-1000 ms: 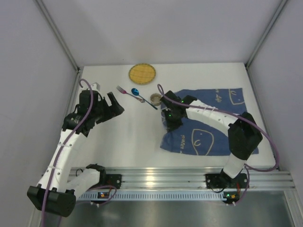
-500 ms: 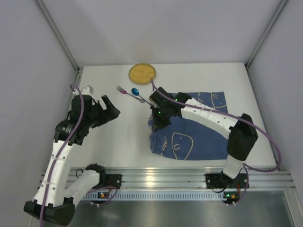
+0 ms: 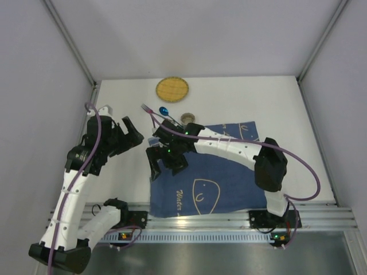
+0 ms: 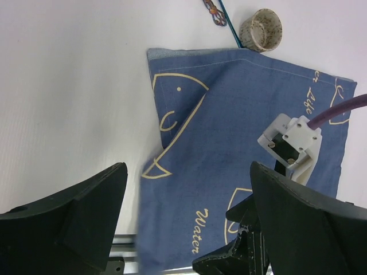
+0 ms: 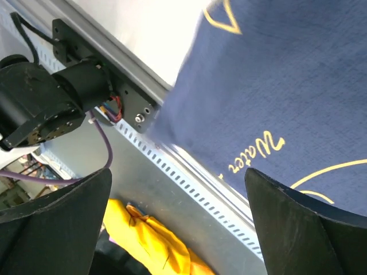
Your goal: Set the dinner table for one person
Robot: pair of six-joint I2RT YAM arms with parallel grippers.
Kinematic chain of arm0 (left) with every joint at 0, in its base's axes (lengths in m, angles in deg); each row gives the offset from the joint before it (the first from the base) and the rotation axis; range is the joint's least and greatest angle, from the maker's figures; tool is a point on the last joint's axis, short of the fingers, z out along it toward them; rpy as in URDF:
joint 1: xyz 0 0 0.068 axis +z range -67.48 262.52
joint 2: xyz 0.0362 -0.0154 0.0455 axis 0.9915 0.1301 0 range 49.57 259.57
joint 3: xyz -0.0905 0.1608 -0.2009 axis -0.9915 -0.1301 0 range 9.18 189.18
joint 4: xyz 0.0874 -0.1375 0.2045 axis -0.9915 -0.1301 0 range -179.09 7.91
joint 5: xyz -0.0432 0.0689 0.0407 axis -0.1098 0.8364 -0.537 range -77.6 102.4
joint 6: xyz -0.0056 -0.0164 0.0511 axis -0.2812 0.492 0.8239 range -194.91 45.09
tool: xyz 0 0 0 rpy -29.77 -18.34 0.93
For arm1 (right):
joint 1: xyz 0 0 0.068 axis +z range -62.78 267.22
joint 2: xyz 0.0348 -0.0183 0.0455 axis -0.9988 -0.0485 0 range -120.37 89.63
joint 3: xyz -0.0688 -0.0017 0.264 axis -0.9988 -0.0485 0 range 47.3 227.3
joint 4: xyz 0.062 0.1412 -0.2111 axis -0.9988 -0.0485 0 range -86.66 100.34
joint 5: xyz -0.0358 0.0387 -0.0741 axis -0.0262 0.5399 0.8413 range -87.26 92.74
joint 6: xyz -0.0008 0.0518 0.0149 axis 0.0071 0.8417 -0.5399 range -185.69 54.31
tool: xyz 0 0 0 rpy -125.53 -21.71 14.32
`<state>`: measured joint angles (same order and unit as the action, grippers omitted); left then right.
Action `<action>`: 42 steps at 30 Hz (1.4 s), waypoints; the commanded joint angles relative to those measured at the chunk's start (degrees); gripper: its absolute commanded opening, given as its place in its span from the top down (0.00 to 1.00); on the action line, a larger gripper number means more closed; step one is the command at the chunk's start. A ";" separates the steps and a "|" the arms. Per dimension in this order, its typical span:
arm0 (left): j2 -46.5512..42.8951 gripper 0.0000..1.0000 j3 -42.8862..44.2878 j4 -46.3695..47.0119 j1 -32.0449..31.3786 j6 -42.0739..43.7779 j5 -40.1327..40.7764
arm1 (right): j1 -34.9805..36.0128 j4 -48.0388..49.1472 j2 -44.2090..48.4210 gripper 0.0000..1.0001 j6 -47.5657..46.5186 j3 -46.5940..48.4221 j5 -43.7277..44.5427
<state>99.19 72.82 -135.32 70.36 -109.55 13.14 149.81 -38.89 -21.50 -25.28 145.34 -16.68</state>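
Observation:
The dark blue placemat (image 3: 218, 172) with pale line drawings lies on the white dinner table (image 3: 129, 180), and its near edge hangs over the front rail. My right gripper (image 3: 166, 165) hovers over the mat's left near part, open and holding nothing. In the right wrist view the right gripper (image 5: 178, 177) has spread fingers, with the placemat (image 5: 287, 74) and the rail below them. My left gripper (image 3: 132, 131) is open over bare table to the mat's left. The left wrist view shows the left gripper (image 4: 188, 172) empty, with the placemat (image 4: 229, 132) beyond its fingers.
A yellow plate (image 3: 172, 89) sits at the far edge. A fork (image 3: 148, 109), a blue spoon (image 3: 165, 111) and a small beige cup (image 3: 187, 118) lie just beyond the mat; the cup (image 4: 262, 30) shows in the left wrist view. A slotted rail (image 3: 218, 220) runs along the front.
The right gripper dragged the placemat left and toward the near edge, then opened and let it go. The left arm drew back slightly and stayed open.

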 commanded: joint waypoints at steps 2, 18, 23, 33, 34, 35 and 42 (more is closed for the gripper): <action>0.99 0.06 -1.40 1.90 -0.14 -0.35 -2.56 | -2.64 -4.37 3.63 0.00 -4.53 1.29 4.54; 27.17 0.07 -10.57 25.54 -2.60 -0.09 -8.38 | -25.50 -2.71 22.09 0.00 -11.93 -30.79 10.37; 38.87 0.09 -6.86 26.60 -3.57 2.20 -4.18 | -26.64 -2.62 26.93 0.00 -10.79 -35.01 10.72; 52.58 0.73 -0.10 29.24 -3.48 3.69 -2.94 | -30.76 -2.71 32.30 0.00 -10.43 -41.00 10.98; 53.20 0.81 0.43 29.24 -3.39 3.96 -2.58 | -31.12 -2.71 31.77 0.00 -10.69 -40.91 11.07; 53.73 0.91 1.22 28.89 -3.31 4.31 -2.14 | -31.47 -2.71 31.51 0.00 -11.22 -40.56 11.16; 54.61 1.00 5.53 24.94 0.38 11.41 5.24 | -34.37 -1.31 26.06 0.00 -14.12 -39.68 11.86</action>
<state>153.68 75.31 -109.27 68.68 -102.79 13.05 116.98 -41.80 6.96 -37.31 104.25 -5.62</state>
